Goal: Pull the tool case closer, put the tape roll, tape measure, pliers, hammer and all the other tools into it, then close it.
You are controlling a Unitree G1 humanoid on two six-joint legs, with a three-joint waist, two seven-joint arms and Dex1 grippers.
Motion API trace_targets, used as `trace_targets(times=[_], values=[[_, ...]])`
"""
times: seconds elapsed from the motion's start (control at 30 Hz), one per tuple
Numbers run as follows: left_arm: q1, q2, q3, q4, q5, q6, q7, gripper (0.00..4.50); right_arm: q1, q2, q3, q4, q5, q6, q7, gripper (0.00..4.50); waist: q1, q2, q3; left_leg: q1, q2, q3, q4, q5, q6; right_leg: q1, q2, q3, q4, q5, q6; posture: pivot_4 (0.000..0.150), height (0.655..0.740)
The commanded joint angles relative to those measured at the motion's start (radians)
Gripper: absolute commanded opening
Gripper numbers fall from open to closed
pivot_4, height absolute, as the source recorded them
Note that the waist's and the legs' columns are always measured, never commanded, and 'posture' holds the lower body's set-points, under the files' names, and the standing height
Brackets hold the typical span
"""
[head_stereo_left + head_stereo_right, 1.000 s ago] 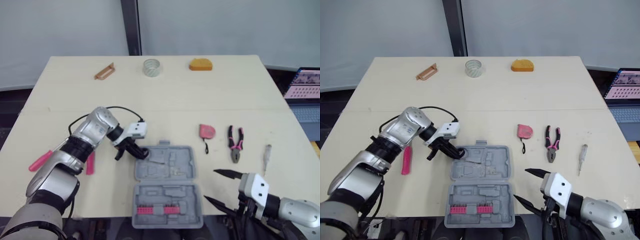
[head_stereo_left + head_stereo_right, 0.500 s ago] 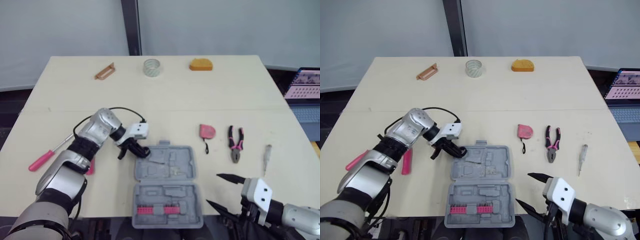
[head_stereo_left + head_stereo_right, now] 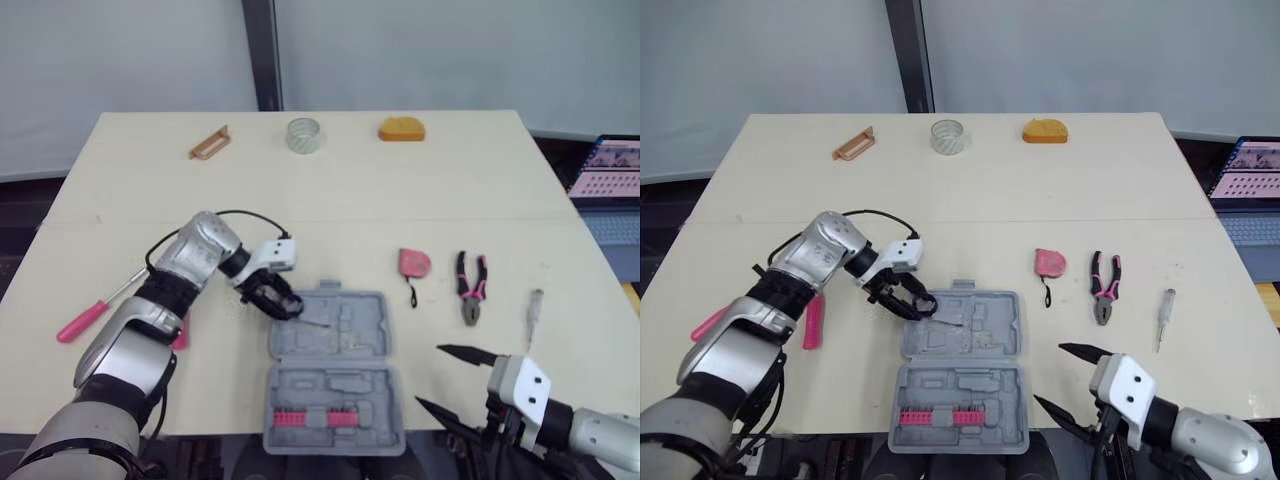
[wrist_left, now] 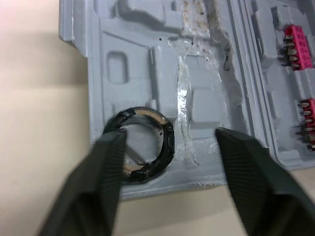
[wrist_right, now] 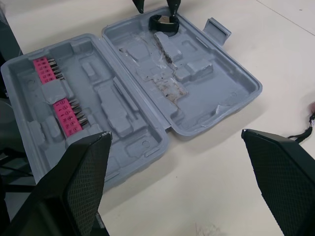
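Bright even light, soft shadows, wrist foreground blurred

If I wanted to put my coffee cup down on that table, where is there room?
The widest bare stretch of the table is its middle band, between the far row (brown piece, clear tape roll, orange object) and the tool case. Right of the case it is crowded: tape measure, pliers and a small screwdriver lie side by side.
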Motion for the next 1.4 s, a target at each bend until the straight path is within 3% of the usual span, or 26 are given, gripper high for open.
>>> trace_targets(times=[0.03,0.17,0.23,0.6,0.7,1.13,1.4], values=[[-0.002,0.028,0.036,-0.097,-0.033,0.085,-0.047,3.03,0.005,-0.001,-0.011,-0.021,0.016,-0.016,0.011,4.50,0.000,0.000,0.000,0.000,0.000,0.000,0.000,0.000,0.000,0.000,0.000,0.000,0.000,0.000,0.000,0.150,0.7400],[0.007,0.043,0.065,-0.177,-0.080,0.196,-0.048,3.03,0.006,0.000,-0.011,-0.024,0.016,-0.015,0.010,4.50,-0.001,0.000,0.000,0.000,0.000,0.000,0.000,0.000,0.000,0.000,0.000,0.000,0.000,0.000,0.000,0.150,0.7400],[0.022,0.058,0.076,-0.213,-0.094,0.221,-0.038,2.51,0.005,-0.001,-0.011,-0.024,0.017,-0.014,0.010,4.50,-0.001,0.000,0.000,0.000,0.000,0.000,0.000,0.000,0.000,0.000,0.000,0.000,0.000,0.000,0.000,0.150,0.7400],[0.206,0.046,0.184,-0.332,-0.151,0.133,0.133,2.51,0.003,-0.007,-0.017,-0.028,0.022,-0.006,0.010,4.50,0.003,0.000,0.000,0.001,0.000,0.000,0.000,0.000,0.000,0.001,0.000,0.000,0.000,0.000,0.000,0.150,0.7400],[0.235,0.032,0.202,-0.343,-0.152,0.115,0.184,1.66,0.003,-0.009,-0.019,-0.028,0.024,-0.003,0.012,4.50,0.002,0.000,0.000,0.001,0.000,0.000,0.001,0.000,0.000,0.001,-0.001,0.000,0.000,0.000,0.000,0.150,0.7400],[0.309,-0.008,0.244,-0.303,-0.139,-0.034,0.347,1.66,0.007,-0.022,-0.034,-0.033,0.037,0.006,0.016,4.50,0.001,0.000,0.000,0.001,0.000,0.000,0.001,0.000,0.000,0.001,-0.001,0.000,0.000,0.000,0.000,0.150,0.7400],[0.361,-0.008,0.238,-0.288,-0.131,-0.082,0.374,1.66,0.013,-0.028,-0.045,-0.038,0.048,0.011,0.016,4.50,0.001,0.000,0.000,0.001,0.000,0.000,0.001,0.000,0.000,0.001,-0.001,-0.001,0.000,0.000,0.000,0.150,0.7400]])
